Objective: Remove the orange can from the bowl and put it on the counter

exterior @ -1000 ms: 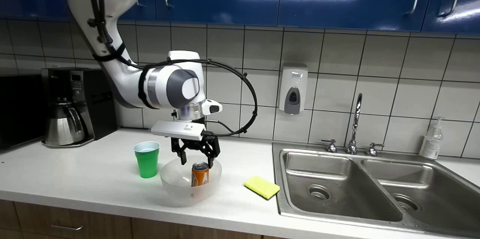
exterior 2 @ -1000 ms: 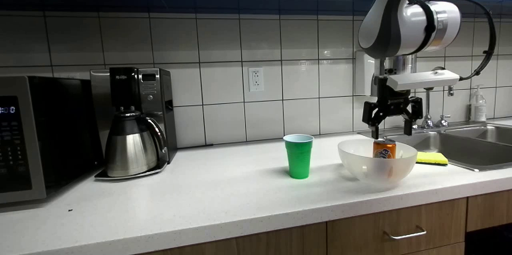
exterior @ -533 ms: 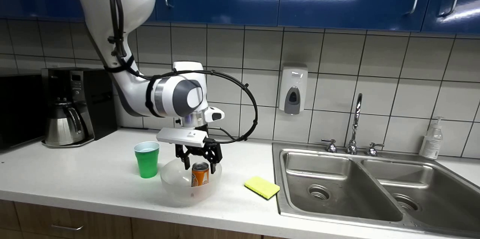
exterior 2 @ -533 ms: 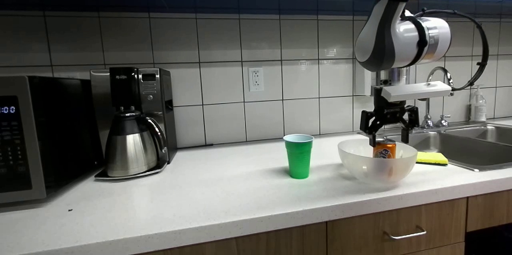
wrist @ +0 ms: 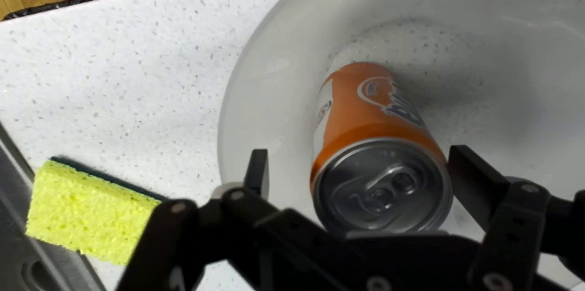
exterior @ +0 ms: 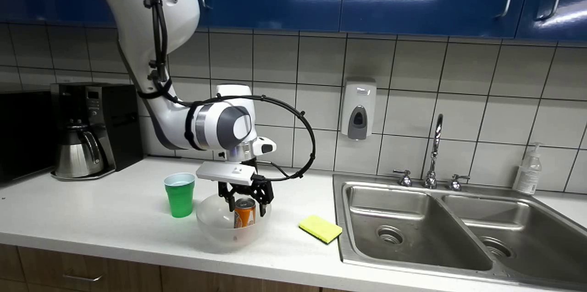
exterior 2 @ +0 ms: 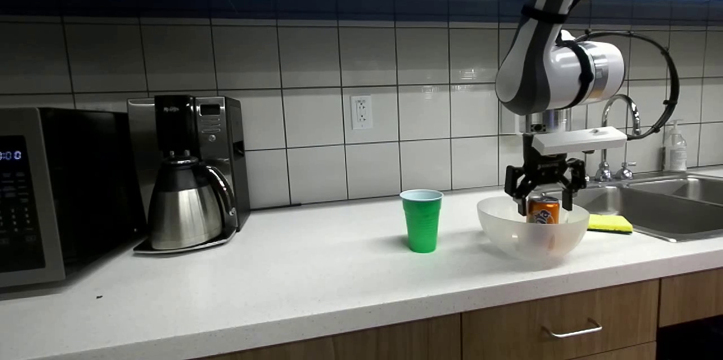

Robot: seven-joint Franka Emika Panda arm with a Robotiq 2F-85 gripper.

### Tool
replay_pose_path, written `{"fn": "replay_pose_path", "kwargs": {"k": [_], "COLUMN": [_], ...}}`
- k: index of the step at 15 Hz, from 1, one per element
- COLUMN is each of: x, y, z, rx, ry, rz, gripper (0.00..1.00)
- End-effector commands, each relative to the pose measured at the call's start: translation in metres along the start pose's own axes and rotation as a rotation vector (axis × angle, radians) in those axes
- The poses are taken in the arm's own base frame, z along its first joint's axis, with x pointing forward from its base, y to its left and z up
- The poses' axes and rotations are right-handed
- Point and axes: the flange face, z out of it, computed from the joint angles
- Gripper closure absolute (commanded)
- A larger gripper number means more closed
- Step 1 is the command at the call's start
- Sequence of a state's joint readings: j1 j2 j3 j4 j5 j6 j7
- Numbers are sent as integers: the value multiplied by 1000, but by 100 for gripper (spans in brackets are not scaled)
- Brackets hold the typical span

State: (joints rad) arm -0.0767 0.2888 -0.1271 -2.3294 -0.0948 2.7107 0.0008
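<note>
Your end effector [wrist: 358, 163] is spread, fingers [wrist: 259, 172] straddling the can [wrist: 365, 108], no pinch. Wrist view: the finger at frame right sits against or just beside the can, can't tell which; you've a visible gap at the opposite one. Can stands inside the bowl [exterior 2: 508, 238]. Only the wrist view gives you its pull tab [wrist: 394, 181]; only the exteriors, the cup [exterior 2: 422, 227]. Bowl's near the surface's [exterior 2: 316, 275] front edge, sponge [exterior: 320, 228] between bowl and sink [exterior: 340, 200]. Your longest stretch: cup to coffee maker [exterior 2: 189, 179].
</note>
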Motion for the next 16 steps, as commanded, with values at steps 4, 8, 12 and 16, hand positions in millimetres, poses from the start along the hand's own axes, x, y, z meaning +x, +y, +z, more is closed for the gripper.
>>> {"fn": "replay_pose_path", "kwargs": {"k": [4, 8, 12, 16], "x": [9, 11, 13, 17], "y": [-3, -3, -5, -8], "z": [14, 18, 19, 16], "rx": [-8, -9, -10, -10], "ry": [-7, -12, -12, -7], "rz": [18, 17, 15, 13], "gripper": [0, 35, 59, 60]}}
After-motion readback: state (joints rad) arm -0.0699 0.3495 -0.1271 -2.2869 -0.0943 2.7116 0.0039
